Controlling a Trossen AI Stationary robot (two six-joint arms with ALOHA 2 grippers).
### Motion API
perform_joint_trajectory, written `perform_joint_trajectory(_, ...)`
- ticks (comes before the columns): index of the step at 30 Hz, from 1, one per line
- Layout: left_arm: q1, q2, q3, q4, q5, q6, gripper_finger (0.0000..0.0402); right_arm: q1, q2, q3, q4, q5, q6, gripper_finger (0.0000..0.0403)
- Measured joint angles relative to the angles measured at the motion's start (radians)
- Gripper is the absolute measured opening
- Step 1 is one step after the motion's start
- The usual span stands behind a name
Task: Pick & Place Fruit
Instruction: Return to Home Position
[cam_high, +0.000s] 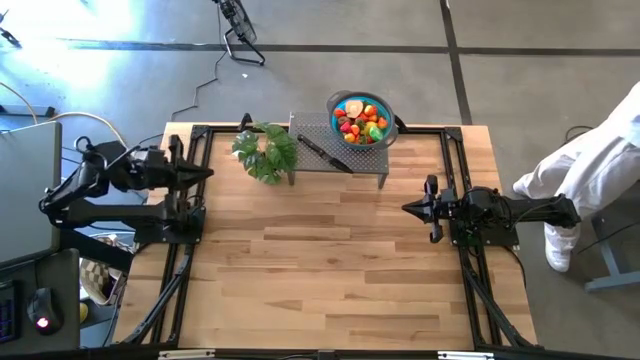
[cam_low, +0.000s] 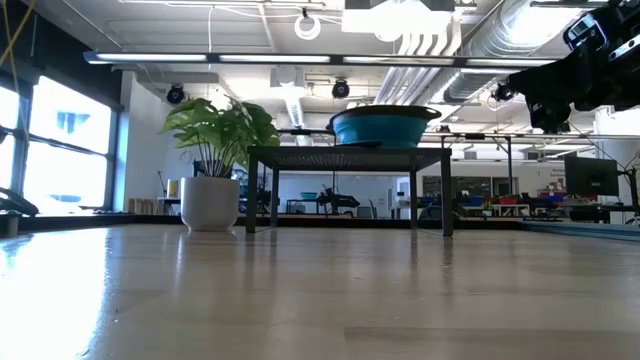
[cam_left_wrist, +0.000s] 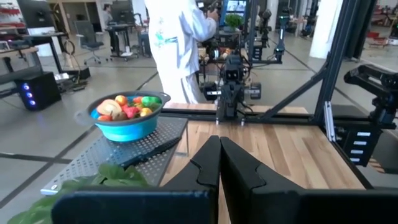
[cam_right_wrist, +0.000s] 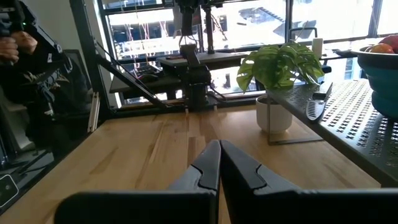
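Left hand (cam_high: 207, 175) closed, level, right hand (cam_high: 408, 208) closed, facing it

We see a wooden bench (cam_high: 330, 260) carrying a grey perforated metal shelf (cam_high: 362, 160) along its far edge, ahead of the left hand (cam_high: 205, 172) and off to that hand's left. A leafy plant (cam_high: 266, 152) in a white pot stands just beside the shelf end nearer the left hand. A black-handled knife (cam_high: 322, 153) lies flat on the shelf. A blue bowl (cam_left_wrist: 127, 129) sits on the corner nearer the right hand (cam_high: 410, 208). Behind the right hand, off the bench, stands a person (cam_high: 590, 165) in white.
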Motion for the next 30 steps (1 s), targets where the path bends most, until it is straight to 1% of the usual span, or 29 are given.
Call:
perform_joint_trajectory(11, 0.0, -0.094, 0.0, -0.083, -0.006, 0.002, 0.0006, 0.0, 0.0, 0.0, 0.0, 0.0, 0.0, 0.0003)
perform_joint_trajectory(15, 0.0, -0.13, 0.0, -0.094, -0.074, -0.001, 0.0006, 0.0, 0.0, 0.0, 0.0, 0.0, 0.0, 0.0003)
perform_joint_trajectory(18, 0.0, -0.161, 0.0, -0.11, -0.102, -0.003, 0.0006, 0.0, 0.0, 0.0, 0.0, 0.0, 0.0, 0.0003)
perform_joint_trajectory(26, 0.0, -0.285, 0.0, -0.166, -0.105, -0.017, 0.0006, 0.0, 0.0, 0.0, 0.0, 0.0, 0.0, 0.0003)
perform_joint_trajectory(30, 0.0, -0.289, 0.006, -0.2, -0.107, -0.022, 0.0006, 0.0, 0.0, 0.0, 0.0, 0.0, 0.0, 0.0003)
